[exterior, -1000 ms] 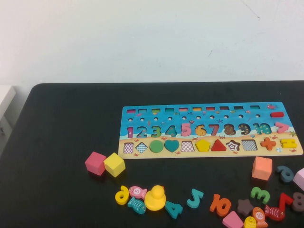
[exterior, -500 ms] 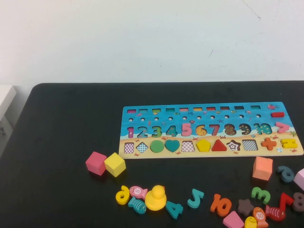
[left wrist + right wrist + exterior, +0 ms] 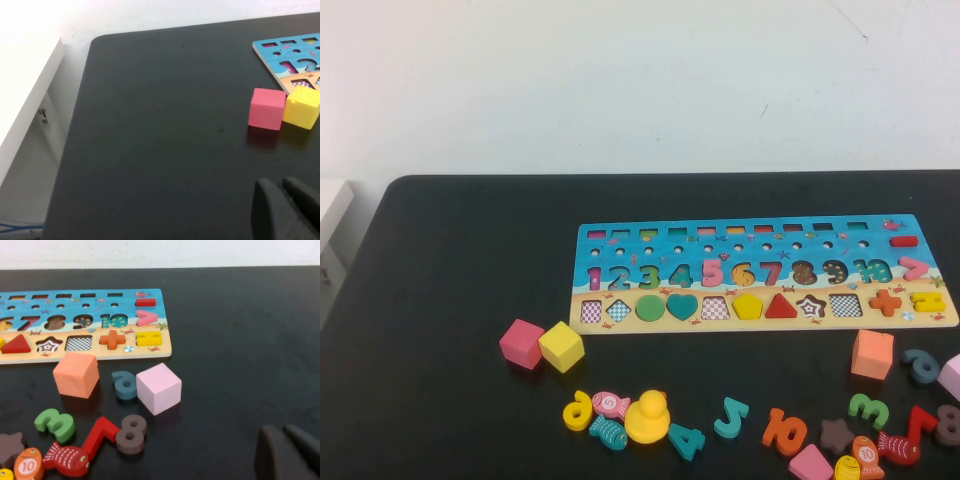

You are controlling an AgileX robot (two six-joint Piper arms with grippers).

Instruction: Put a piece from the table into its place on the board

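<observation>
Against a white wall, the black surface (image 3: 450,260) carries the board (image 3: 760,275), yellow pentagon (image 3: 748,305) already seated. Left end effector (image 3: 285,210) and right end effector (image 3: 287,452), both pressed together, hang parked well above bare surface near their own sides.

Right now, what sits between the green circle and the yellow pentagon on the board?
High view: teal heart, then an empty checkered slot. Both the left tool and right tool hang over the table.
</observation>
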